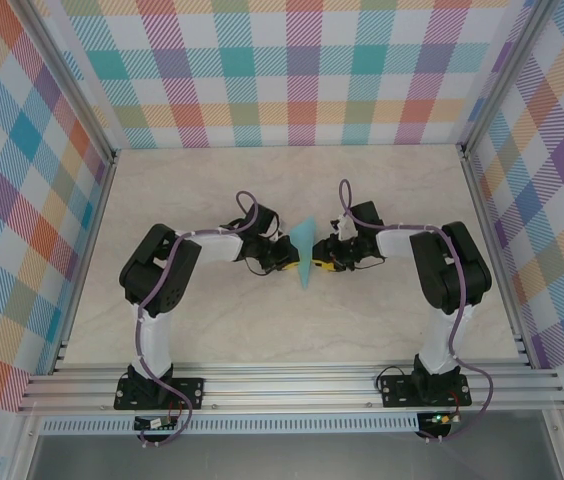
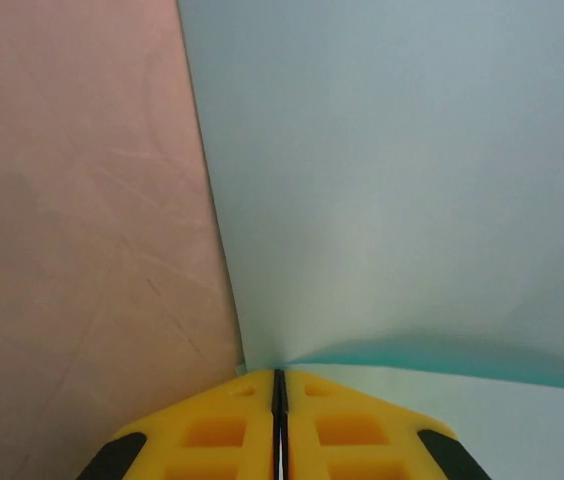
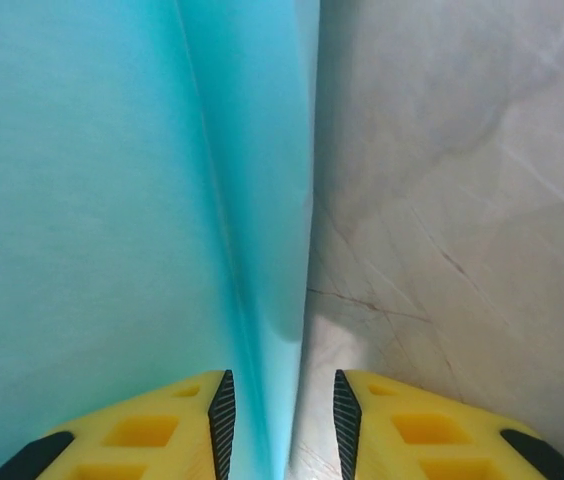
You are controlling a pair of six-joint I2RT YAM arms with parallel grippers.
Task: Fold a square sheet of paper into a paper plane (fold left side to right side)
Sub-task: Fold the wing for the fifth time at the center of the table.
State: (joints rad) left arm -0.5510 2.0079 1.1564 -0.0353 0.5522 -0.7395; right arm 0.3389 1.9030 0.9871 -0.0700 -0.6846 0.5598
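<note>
Top: narrow turquoise paper plane [image 1: 305,250] at mid-worktop [image 1: 262,330], sharp tip toward the bases, left jaws touching its left side, right jaws its right.
Left wrist: left jaws pressed together, pinching the plane [image 2: 392,180] at their tips.
Right wrist: right jaws apart, the plane's [image 3: 82,200] edge in the gap, against one finger and clear of the other.

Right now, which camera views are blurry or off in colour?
Top view: sharp, evenly lit. Left wrist: paper soft and washed pale, table tinted pink. Right wrist: paper blurred and saturated, table veins crisp, shadow along the paper's edge.
</note>
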